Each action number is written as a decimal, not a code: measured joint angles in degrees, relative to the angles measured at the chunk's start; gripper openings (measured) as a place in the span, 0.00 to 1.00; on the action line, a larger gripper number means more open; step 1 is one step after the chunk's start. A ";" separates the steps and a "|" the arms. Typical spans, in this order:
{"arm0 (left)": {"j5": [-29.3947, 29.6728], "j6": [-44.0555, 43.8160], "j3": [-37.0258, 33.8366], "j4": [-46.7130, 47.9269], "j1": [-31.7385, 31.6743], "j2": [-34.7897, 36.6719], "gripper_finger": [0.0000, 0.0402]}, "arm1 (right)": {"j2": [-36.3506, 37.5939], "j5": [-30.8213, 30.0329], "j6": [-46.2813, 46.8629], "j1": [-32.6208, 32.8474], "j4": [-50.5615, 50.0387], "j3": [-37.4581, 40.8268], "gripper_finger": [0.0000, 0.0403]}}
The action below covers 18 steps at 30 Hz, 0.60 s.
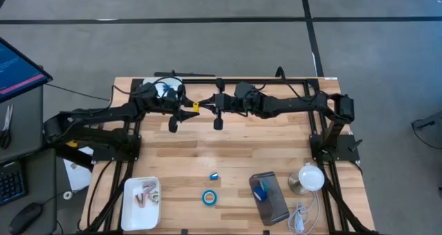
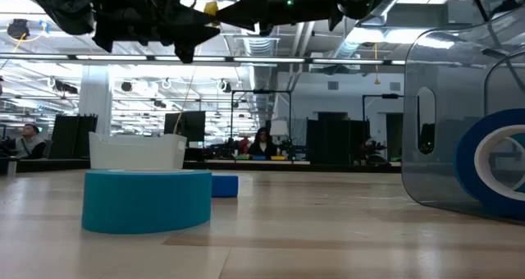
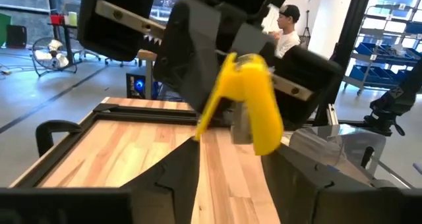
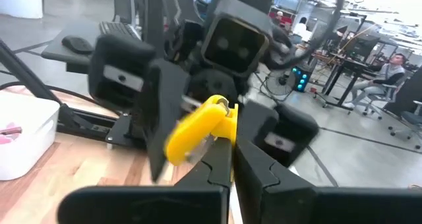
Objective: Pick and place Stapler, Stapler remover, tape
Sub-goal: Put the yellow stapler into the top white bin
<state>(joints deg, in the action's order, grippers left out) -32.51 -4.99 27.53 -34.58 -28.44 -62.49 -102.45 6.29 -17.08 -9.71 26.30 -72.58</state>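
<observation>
My right gripper [image 1: 202,108] clenched on yellow stapler remover [image 1: 195,106], top centre; my left gripper [image 1: 185,111] fingers spread around it. Bare table [image 1: 228,152] below; tape [image 1: 209,198] near bottom edge.

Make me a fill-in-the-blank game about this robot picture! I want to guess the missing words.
1. The right end effector is shut on a small ___ tool.
2. The left end effector faces that tool with its fingers ___.
3. The tape roll lying on the bare table is ___.
4. The white tray sits at the front corner on the ___ arm's side.

Missing words: yellow, open, blue, left.
</observation>
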 joint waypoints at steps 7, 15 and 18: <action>-0.06 -1.09 0.00 -7.04 0.44 -5.23 0.30 | 0.00 -0.05 -0.02 -0.09 -1.11 -0.02 0.00; -0.02 -1.71 -0.04 -6.96 0.35 -3.50 0.30 | 0.15 0.02 -0.91 -0.97 -2.05 -0.20 0.00; -0.03 -1.75 -0.07 -6.96 0.36 -3.53 0.30 | 0.15 0.01 -1.51 -0.97 -2.26 -0.18 0.00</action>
<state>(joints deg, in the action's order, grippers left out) -32.54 -6.75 27.46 -41.54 -28.08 -66.03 -102.30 6.31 -18.59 -10.68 24.04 -72.76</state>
